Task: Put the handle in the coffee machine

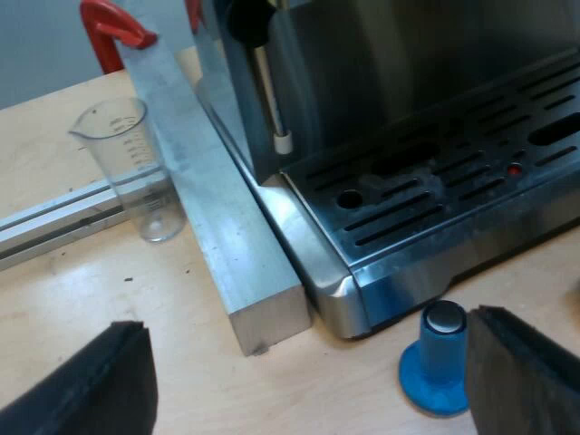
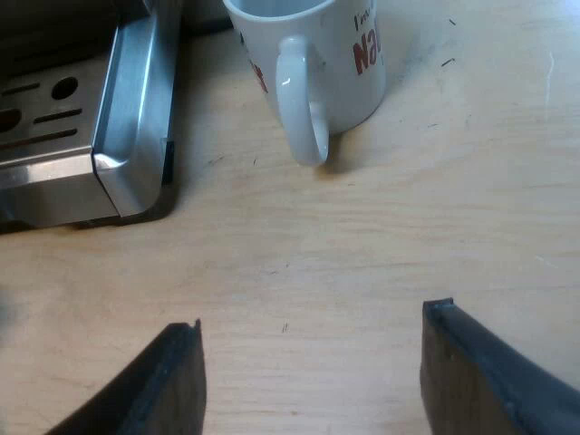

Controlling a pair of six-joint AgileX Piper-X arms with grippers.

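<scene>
1. The measuring glass (image 1: 131,168) is standing upright on the wooden table (image 1: 72,299), just beside a long metal bar (image 1: 227,227).
2. A red piece (image 1: 113,27) is peeking out from behind that bar. I cannot tell if it is the red end of the handle or something else.
3. The coffee machine (image 1: 362,54) is sitting against the bar. Its thin steam pipe (image 1: 270,100) is hanging down over the drip tray (image 1: 435,190).
4. The blue tamper (image 1: 435,367) is standing on the table just in front of the tray, right beside one finger of my left claw (image 1: 308,381).
5. The left claw is hovering low over the table. Its fingers are spread wide and are holding nothing.
6. In the right wrist view, a corner of the machine is sitting near the white mug (image 2: 313,54), with a gap between them.
7. My right claw (image 2: 313,372) is hanging over bare table near the mug. Its fingers are spread wide too, and are holding nothing.
8. I think the job is only starting. No claw is gripping the handle, so finding it, picking it up and locking it into the machine are all waiting to be done.
</scene>
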